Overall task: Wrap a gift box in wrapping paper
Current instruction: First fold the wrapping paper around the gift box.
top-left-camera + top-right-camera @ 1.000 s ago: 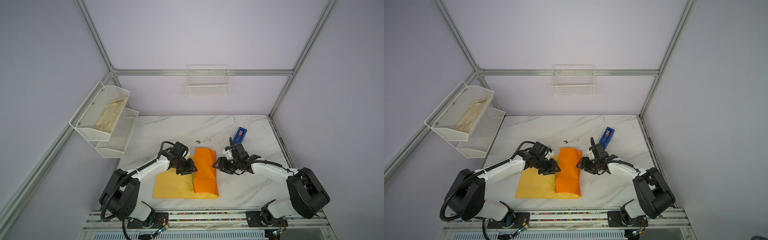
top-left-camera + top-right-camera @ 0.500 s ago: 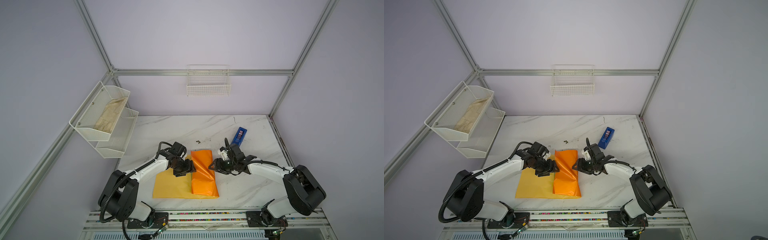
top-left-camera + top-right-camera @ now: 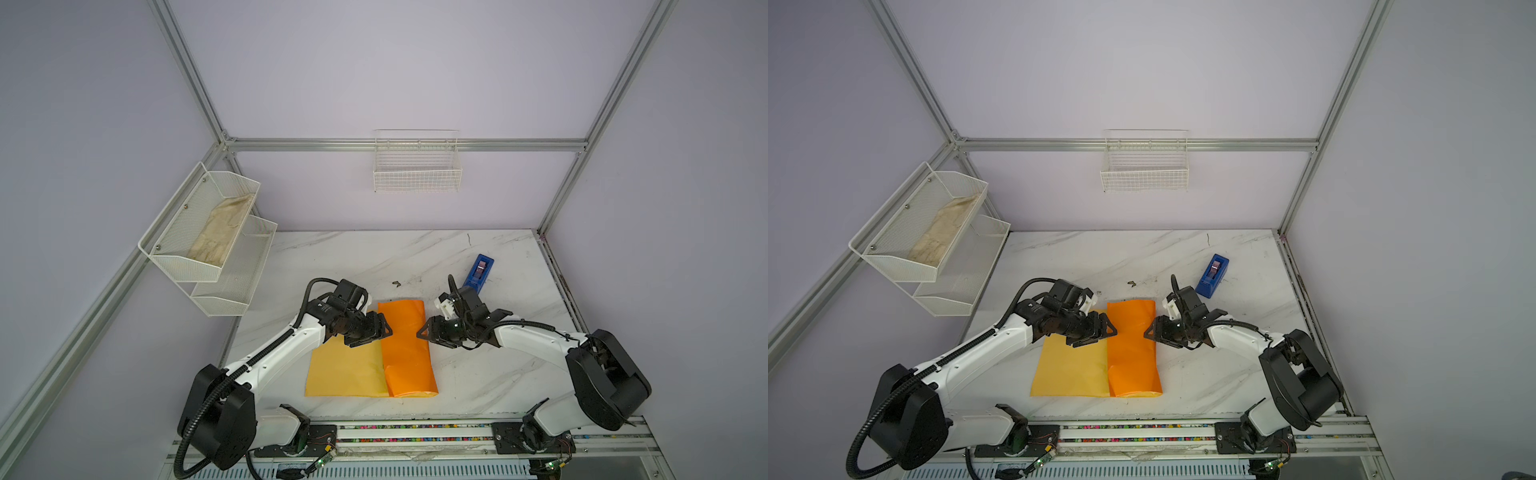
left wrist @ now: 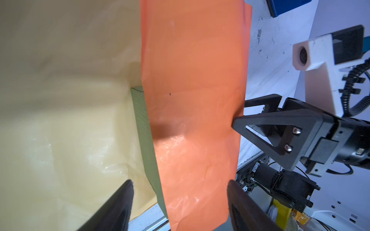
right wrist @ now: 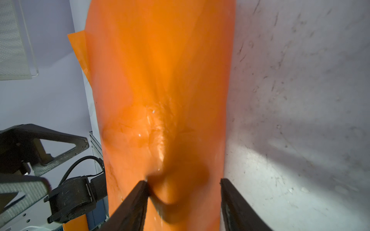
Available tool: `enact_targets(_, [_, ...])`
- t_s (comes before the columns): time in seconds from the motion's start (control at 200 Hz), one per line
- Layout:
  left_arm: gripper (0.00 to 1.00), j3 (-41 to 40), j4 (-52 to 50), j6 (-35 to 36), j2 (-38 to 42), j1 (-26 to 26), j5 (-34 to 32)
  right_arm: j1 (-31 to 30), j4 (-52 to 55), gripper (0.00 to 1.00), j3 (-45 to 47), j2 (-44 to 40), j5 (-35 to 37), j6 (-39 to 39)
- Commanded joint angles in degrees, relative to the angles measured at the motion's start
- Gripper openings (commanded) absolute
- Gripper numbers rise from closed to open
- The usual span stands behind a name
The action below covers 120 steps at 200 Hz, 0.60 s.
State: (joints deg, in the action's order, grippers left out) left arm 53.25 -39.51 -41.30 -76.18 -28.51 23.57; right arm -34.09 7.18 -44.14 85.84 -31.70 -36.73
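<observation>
Wrapping paper (image 3: 409, 349) mid-bench, prob thin, floppy, slippery; orange flap folded over gift box (image 4: 144, 128), prob light & stiff. Left gripper (image 3: 376, 336) spread above flap edge; right gripper (image 3: 424, 337) part shut w/ fold between fingers. Best pinch flap edge

I work in a robotics lab cell. Bare lilac walls (image 3: 374, 62) are boxed in by an aluminium frame (image 3: 407, 144). A marble-look counter (image 3: 353, 257) sits inside, white wire baskets (image 3: 417, 174) hang on the walls, and a front rail (image 3: 415, 432) with exposed wiring carries my arm bases (image 3: 220, 419).
</observation>
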Motion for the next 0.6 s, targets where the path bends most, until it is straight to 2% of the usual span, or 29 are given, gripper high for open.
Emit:
enact_targets(0.0, [0.71, 3.3, 0.0, 0.3, -2.9, 0.2, 0.0, -0.2, 3.2, 0.59, -0.4, 0.3, 2.8, 0.4])
enact_targets(0.28, [0.64, 0.9, 6.8, 1.1, -8.1, -0.3, 3.6, -0.2, 2.5, 0.58, -0.3, -1.3, 1.6, -0.7])
enact_targets(0.52, [0.6, 1.8, 7.4, 3.0, -10.6, -0.3, 3.9, -0.2, 1.7, 0.58, 0.8, -4.3, 1.0, -2.4])
enact_targets(0.595, [0.59, 2.5, 7.5, 3.4, -11.4, -0.3, 4.8, -0.2, 1.4, 0.61, 1.1, -5.2, 0.7, -2.8])
